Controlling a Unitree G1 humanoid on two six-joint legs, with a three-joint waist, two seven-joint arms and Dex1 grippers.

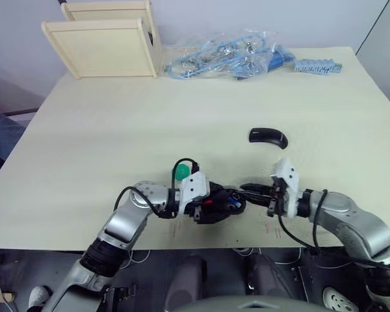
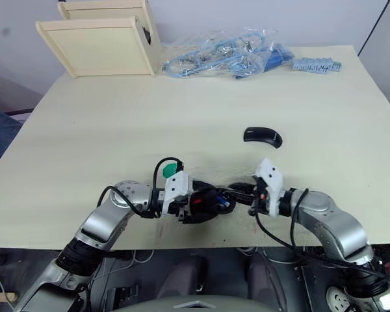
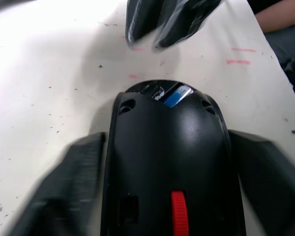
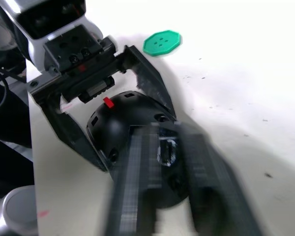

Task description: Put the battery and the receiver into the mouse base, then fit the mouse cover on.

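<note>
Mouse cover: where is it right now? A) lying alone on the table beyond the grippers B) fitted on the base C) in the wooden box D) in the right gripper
A: the mouse cover lies by itself on the table, apart from the mouse base and both grippers.

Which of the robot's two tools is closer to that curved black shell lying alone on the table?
The right tool. It sits just nearer the table edge than the mouse cover, while the left tool, clamped around the mouse base, is further off to the left.
</note>
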